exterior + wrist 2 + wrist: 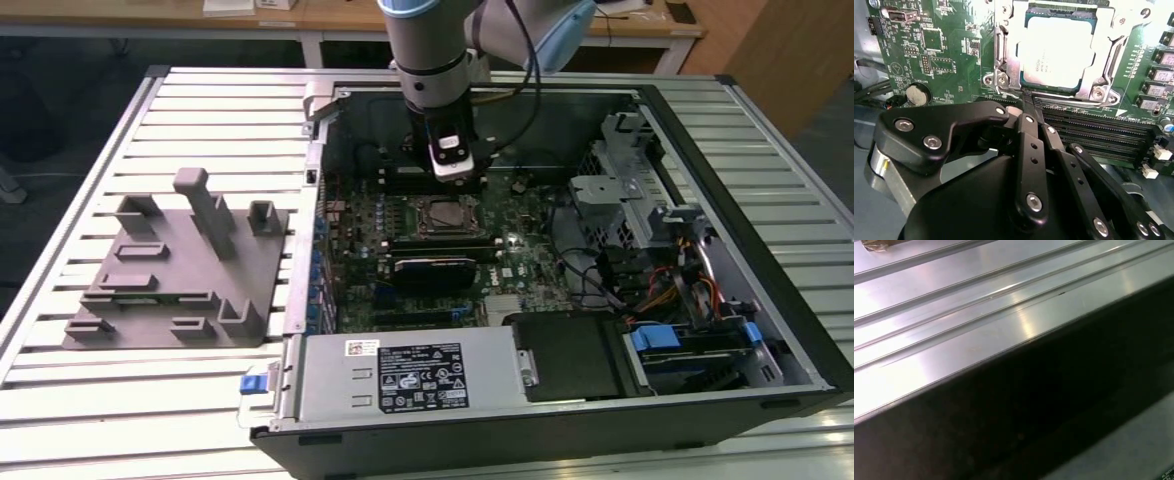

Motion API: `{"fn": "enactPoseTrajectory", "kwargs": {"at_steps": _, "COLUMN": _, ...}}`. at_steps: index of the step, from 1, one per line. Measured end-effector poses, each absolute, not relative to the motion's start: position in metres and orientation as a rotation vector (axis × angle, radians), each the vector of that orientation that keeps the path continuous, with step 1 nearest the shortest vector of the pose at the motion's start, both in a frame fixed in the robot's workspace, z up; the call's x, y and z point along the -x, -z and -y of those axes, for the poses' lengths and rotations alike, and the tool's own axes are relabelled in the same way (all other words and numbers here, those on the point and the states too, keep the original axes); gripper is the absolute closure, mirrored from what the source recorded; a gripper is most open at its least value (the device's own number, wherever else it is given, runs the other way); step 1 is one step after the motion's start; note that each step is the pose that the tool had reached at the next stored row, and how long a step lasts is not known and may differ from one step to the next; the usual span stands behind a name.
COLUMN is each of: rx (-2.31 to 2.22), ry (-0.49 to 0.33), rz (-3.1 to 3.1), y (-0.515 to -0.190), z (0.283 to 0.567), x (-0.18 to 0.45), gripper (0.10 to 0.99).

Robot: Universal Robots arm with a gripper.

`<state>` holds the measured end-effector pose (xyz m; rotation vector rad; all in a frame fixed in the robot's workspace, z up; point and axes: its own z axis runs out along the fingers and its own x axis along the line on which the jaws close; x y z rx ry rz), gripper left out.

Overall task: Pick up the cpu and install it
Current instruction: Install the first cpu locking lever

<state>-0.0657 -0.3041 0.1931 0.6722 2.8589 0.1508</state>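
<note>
The cpu (1060, 52) lies flat inside the socket frame (1004, 80) on the motherboard; the hand (1029, 107), fingers pressed together and holding nothing, hangs just beside that frame's edge.

CPU seated flat in the motherboard socket.
The cpu (1059, 52) is a flat square chip with a pale silver-grey metal top and a thin darker rim; it lies level inside the square metal-framed socket (1004, 75), frame edges around all its sides. In the exterior view the cpu (442, 214) sits near the middle of the motherboard (534, 215), toward the case's far edge.
</note>
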Motion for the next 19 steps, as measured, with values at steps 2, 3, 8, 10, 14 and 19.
{"fn": "enactPoseTrajectory", "kwargs": {"at_steps": 2, "rx": -0.672, "ry": -0.151, "rz": -2.859, "y": -0.1931, "z": 0.3041, "x": 0.0658, "gripper": 0.980}}
{"fn": "enactPoseTrajectory", "kwargs": {"at_steps": 3, "rx": -0.672, "ry": -0.151, "rz": -2.859, "y": -0.1931, "z": 0.3041, "x": 0.0658, "gripper": 0.980}}
{"fn": "enactPoseTrajectory", "kwargs": {"at_steps": 8, "rx": -0.677, "ry": -0.184, "rz": -2.861, "y": -0.1931, "z": 0.3049, "x": 0.0658, "gripper": 0.980}}
{"fn": "enactPoseTrajectory", "kwargs": {"at_steps": 10, "rx": -0.677, "ry": -0.186, "rz": -2.861, "y": -0.1930, "z": 0.3052, "x": 0.0658, "gripper": 0.980}}
{"fn": "enactPoseTrajectory", "kwargs": {"at_steps": 14, "rx": -0.677, "ry": -0.186, "rz": -2.862, "y": -0.1937, "z": 0.3061, "x": 0.0655, "gripper": 0.980}}
{"fn": "enactPoseTrajectory", "kwargs": {"at_steps": 19, "rx": -0.677, "ry": -0.187, "rz": -2.861, "y": -0.1939, "z": 0.3082, "x": 0.0648, "gripper": 0.980}}
